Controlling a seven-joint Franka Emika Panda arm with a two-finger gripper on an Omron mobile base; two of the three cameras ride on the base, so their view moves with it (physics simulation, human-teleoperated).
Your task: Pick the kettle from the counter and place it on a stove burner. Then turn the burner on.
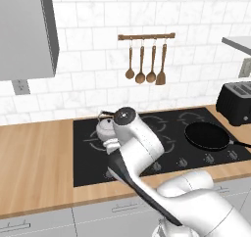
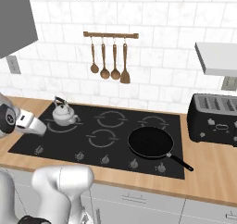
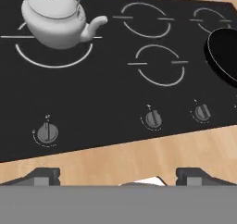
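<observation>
Kettle [image 3: 54,20] sits upper left of the hand view, on the stove burner [image 3: 53,61], the biggest ring on the black cooktop [image 3: 106,93]; spout points right, handle arching over the knobbed lid. Right base view: kettle [image 2: 63,113] at left-centre of frame, on the back part of the same ring [image 2: 62,126]. Left base view: kettle [image 1: 104,127] just left of the arm's dark-capped joint, partly hidden by it.

Fingers [image 3: 44,175]: two dark tips at the bottom of the hand view, wide apart, nothing between them, so open. They hang over the front strip of the wood tabletop [image 3: 139,160], well apart from the kettle.

Knobs along the cooktop's front edge in the hand view: one lower left [image 3: 47,133], below the big ring, two more [image 3: 153,119] and [image 3: 202,112] to the right.

Black frying pan [image 2: 150,143] sits right of centre in the right base view, handle pointing to lower right; its rim shows at the right edge of the hand view [image 3: 224,52]. Black toaster [image 2: 214,119] on the tabletop at far right. Utensil rack w/ three wooden spoons [image 1: 146,59] and a spatula on the white tile wall, upper centre of left base view.
</observation>
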